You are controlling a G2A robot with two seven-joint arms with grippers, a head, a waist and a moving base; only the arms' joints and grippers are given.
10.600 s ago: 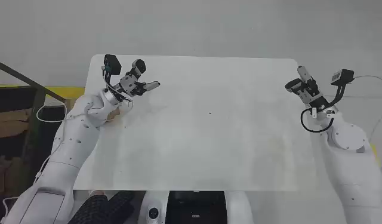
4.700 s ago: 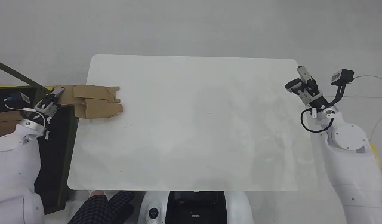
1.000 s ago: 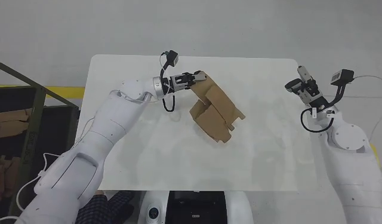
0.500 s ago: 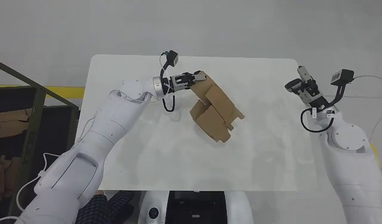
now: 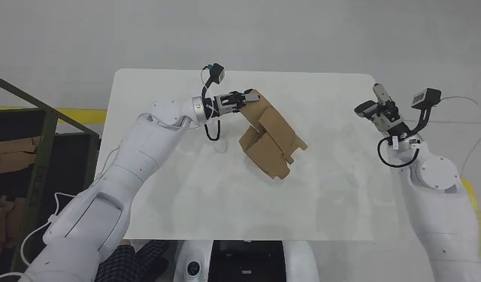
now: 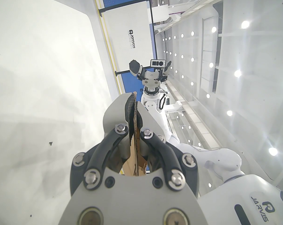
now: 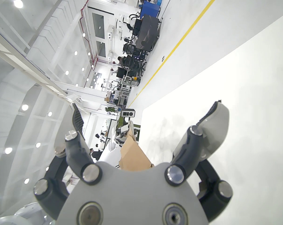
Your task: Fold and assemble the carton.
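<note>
Right pincer point(image 5: 369, 100) inward; carton point(image 5: 272, 139) (held still) in left pincer point(image 5: 250, 98)

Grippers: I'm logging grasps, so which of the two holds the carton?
The left gripper, shut on an edge of the carton. The right gripper is open, empty and well apart from the carton.

The top view looks down from above over the whole worktop point(image 5: 225, 207). Each wrist view sits close behind its pincer, the left pincer point(image 6: 133, 103) and right pincer point(image 7: 147, 115), facing beyond it across the worktop; all three share the carton point(image 5: 272, 139).
</note>
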